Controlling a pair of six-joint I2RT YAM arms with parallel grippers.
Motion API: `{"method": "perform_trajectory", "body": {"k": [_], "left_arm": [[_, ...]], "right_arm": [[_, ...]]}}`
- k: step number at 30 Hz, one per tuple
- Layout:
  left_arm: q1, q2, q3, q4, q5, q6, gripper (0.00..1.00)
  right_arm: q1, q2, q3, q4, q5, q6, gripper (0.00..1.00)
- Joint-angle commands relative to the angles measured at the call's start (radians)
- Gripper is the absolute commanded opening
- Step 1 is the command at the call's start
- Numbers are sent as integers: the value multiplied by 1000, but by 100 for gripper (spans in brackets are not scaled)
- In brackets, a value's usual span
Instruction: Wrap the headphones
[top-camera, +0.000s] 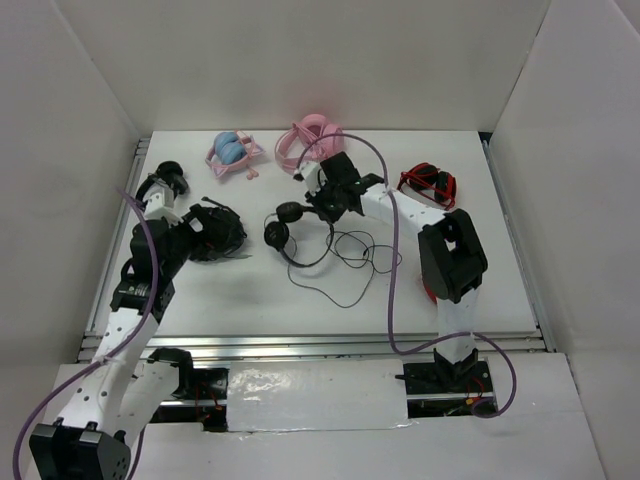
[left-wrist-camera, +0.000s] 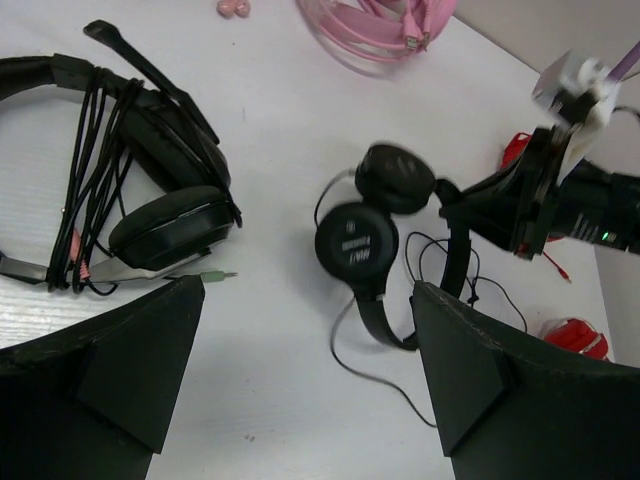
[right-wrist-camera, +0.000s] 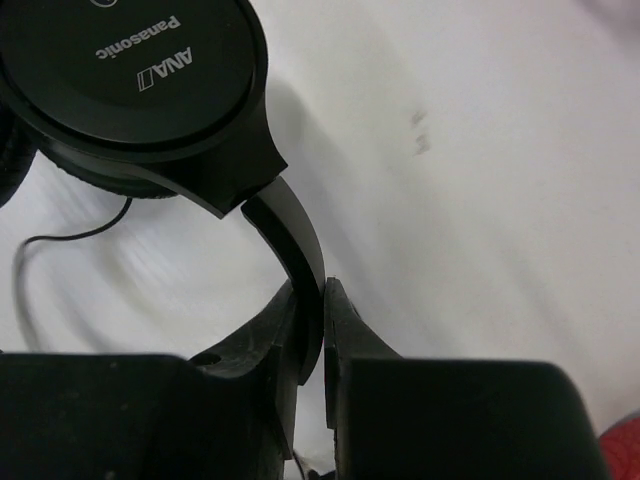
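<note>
Headband first: I am pinching the slim black on-ear headphones (left-wrist-camera: 356, 240) by their thin band in the right gripper (right-wrist-camera: 322, 305), jaws closed on it, lifting them quickly off the table for winding. Their long thin black cable (top-camera: 365, 255) is sprawling loose nearby. The left gripper (left-wrist-camera: 310, 370) is hovering wide open beside the bulky black microphone headset (left-wrist-camera: 150, 190), which is crowding that side.

Slim black headphones (top-camera: 288, 236) mid-table, round earcups side by side, thin cable (top-camera: 361, 258) sprawled loose.
</note>
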Motion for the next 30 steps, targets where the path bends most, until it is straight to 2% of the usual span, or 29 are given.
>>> {"method": "perform_trajectory", "body": {"k": [1, 2, 3, 5, 6, 8, 9, 11, 15, 20, 24, 30], "left_arm": [[-13, -8, 66, 25, 47, -10, 99], [-15, -13, 68, 29, 60, -12, 99], [-18, -16, 71, 34, 70, -35, 99], [-27, -23, 79, 41, 76, -49, 99], [-33, -25, 83, 46, 68, -72, 99], [-55, -14, 93, 86, 74, -87, 99], [-67, -7, 96, 101, 85, -99, 99], [-116, 16, 99, 157, 96, -110, 99], [-188, 78, 86, 265, 107, -135, 99], [-294, 153, 142, 322, 50, -81, 99], [-420, 207, 178, 382, 73, -34, 99], [-529, 250, 246, 348, -201, 32, 99]], "right_arm": [[-38, -125, 125, 186, 17, 309, 0], [-64, -142, 139, 214, 17, 381, 0], [-76, -145, 188, 234, 44, 540, 0], [-108, -162, 230, 245, 56, 684, 0], [-113, -174, 222, 254, 99, 823, 0], [-107, -246, 169, 311, 160, 970, 0], [-101, -275, 90, 337, 226, 1119, 0], [-64, -363, -27, 337, 355, 1308, 0], [16, -472, -127, 186, 605, 1582, 0], [88, -514, -201, 136, 658, 1724, 0], [120, -504, -230, 136, 650, 1772, 0], [157, -515, -252, 155, 642, 1763, 0]]}}
